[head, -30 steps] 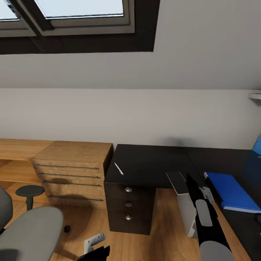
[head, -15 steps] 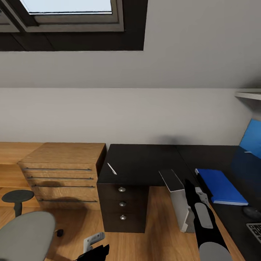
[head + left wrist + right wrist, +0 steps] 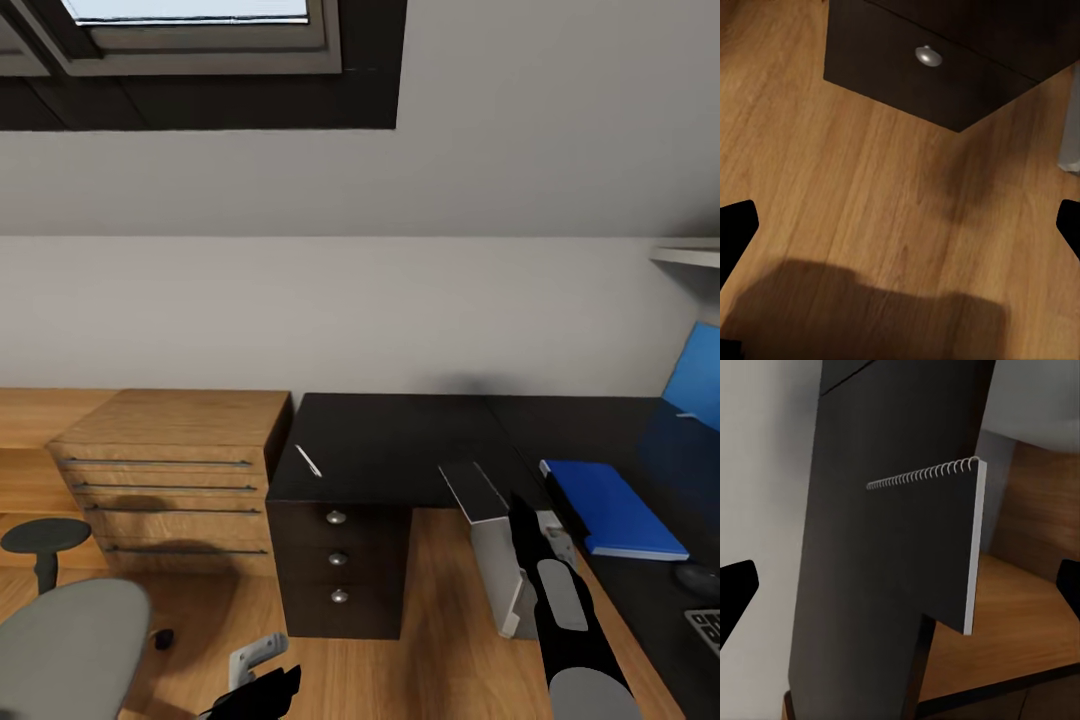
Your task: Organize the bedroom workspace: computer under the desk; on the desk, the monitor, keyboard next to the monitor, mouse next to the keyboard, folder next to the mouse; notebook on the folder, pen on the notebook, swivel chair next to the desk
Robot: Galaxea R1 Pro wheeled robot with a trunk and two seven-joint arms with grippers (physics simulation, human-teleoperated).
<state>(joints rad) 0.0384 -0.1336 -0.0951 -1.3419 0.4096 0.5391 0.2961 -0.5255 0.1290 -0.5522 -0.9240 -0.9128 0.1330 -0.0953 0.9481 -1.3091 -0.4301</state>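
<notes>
We read the right end effector (image 3: 900, 585) as spread wide and holding nothing; its fingertips sit at the two edges of the right wrist view. It faces the notebook (image 3: 922, 547), which lies on the black counter (image 3: 400, 440) and appears to overhang the counter's inner edge above the floor (image 3: 870, 172). The left end effector (image 3: 900, 225) is likewise wide and empty, low over the floor near the dark drawer unit (image 3: 340, 560).

The folder (image 3: 615, 505) already lies on the counter, with the mouse (image 3: 697, 577) near it. The pen (image 3: 308, 461) lies well apart, on the counter's other wing. The swivel chair (image 3: 70, 640) stands off to the left.

Hazards, in our judgement:
- A contact along the cover could push the overhanging notebook off the edge.
- A grip taken on the spiral or on the cover alone may let the pages fan open.
- The thin pen may roll away when pinched.
</notes>
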